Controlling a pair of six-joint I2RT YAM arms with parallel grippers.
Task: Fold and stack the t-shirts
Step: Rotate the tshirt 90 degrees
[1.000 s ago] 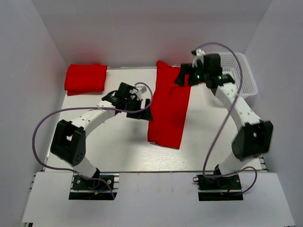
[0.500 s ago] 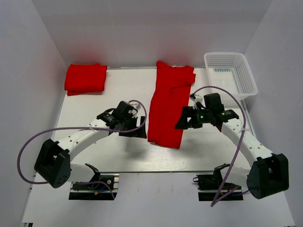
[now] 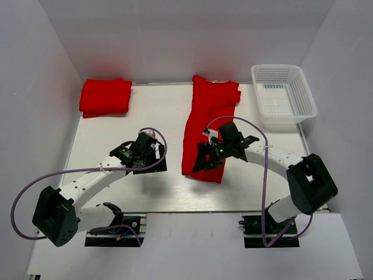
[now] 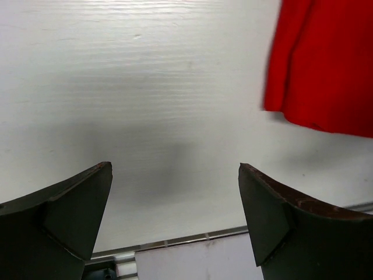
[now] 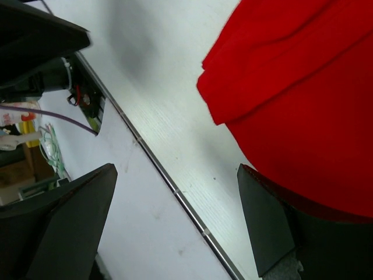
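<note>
Right gripper (image 3: pixel 202 161) swung to unfolded t-shirt (image 3: pixel 208 122) near hem, jaws apart; left gripper (image 3: pixel 152 165) retreated over bare table (image 3: pixel 111 131), jaws apart. Neck label (image 3: pixel 217 82) unreadable.

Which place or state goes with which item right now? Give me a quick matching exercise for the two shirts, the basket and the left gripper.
Things:
1. folded t-shirt
2. long t-shirt
3. mesh basket
4. left gripper

Places or states:
A. far right corner of the table
B. open, over bare table left of the long t-shirt
C. far left corner
D. middle, stretched from near to far

Pairs: 1-C, 2-D, 3-A, 4-B
</note>
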